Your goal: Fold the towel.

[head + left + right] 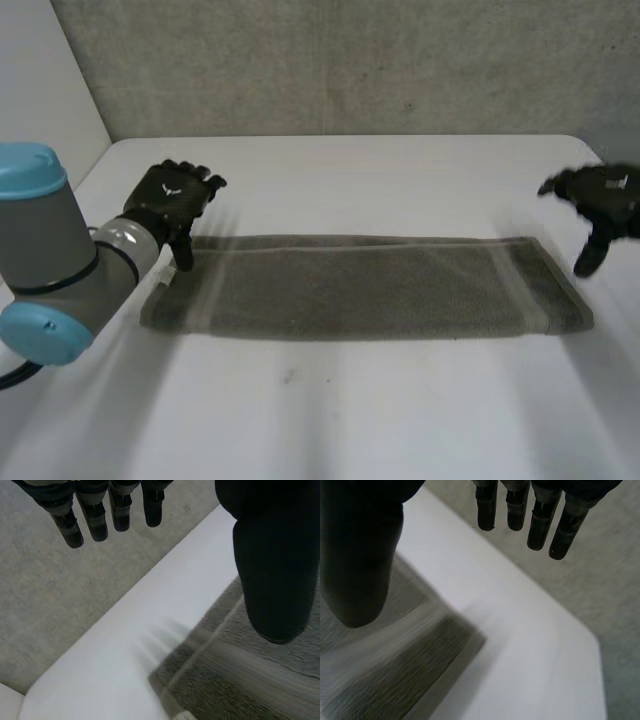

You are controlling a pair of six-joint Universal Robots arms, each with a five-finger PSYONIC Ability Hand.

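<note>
White table [330, 420] holds the towel [370, 285] between left hand [172, 200] and right hand [605, 195], both spread.

Grey arm [50, 235] with light-blue caps [30, 165]; left robot hand [172, 200] and right robot hand [605, 198] black, white-marked

You have no words or numbers to read here. The back of the left hand [172, 205] carries a small white mark [170, 187]. The right hand [600, 200] carries a like one. Both are too small to make out as letters or a brand.
</note>
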